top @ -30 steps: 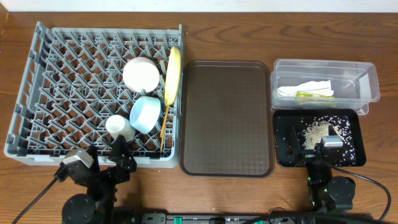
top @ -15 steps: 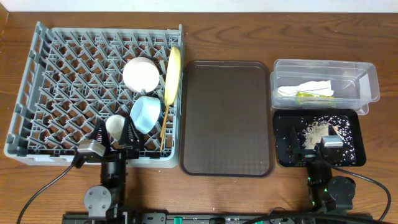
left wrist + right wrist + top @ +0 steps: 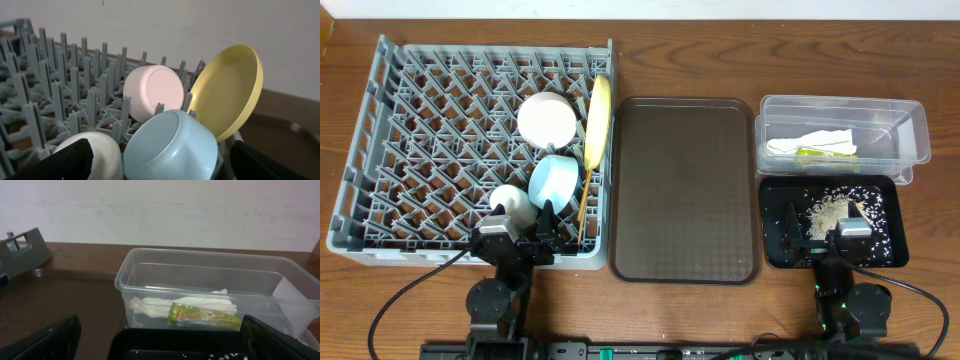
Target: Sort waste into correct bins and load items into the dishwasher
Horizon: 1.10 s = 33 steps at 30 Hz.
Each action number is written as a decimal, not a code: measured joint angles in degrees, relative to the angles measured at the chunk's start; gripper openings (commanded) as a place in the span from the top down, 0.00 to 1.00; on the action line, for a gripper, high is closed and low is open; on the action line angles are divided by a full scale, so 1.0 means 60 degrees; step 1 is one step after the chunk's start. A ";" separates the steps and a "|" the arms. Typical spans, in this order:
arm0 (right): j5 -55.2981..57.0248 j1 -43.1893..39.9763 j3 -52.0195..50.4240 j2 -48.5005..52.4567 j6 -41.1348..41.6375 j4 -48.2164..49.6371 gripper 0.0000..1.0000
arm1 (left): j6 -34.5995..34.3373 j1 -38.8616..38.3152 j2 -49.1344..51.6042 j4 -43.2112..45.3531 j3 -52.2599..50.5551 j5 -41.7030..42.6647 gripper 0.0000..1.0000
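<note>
The grey dish rack (image 3: 430, 130) filled the counter's left side, holding a white bowl (image 3: 547, 120), an on-edge yellow plate (image 3: 598, 122), a tipped light blue bowl (image 3: 555, 182), a white cup (image 3: 510, 203) and chopsticks (image 3: 584, 205). The left gripper (image 3: 525, 232) sat low at the rack's front edge, fingers spread wide and empty. At the front right corner, the right gripper (image 3: 820, 232), likewise spread, sat over the black tray (image 3: 895, 225) of rice scraps (image 3: 828, 210).

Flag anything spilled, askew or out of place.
Nothing stands out. The yellow plate stands on edge in the grey rack, the napkin and wrapper lie in the clear tub, and rice scraps lie inside the black tray.
</note>
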 measured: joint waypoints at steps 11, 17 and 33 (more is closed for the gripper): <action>0.0000 0.0000 0.0000 0.0000 0.0000 0.0000 0.01 | 0.0918 0.0000 0.0000 -0.0007 0.0007 0.0007 0.02; 0.0000 0.0000 0.0000 0.0000 0.0000 0.0000 0.01 | 0.0958 0.0000 0.0000 -0.0007 0.0007 0.0007 0.02; 0.0000 0.0000 0.0000 0.0000 0.0000 0.0000 0.01 | 0.1060 0.0000 0.0000 -0.0007 0.0007 0.0007 0.02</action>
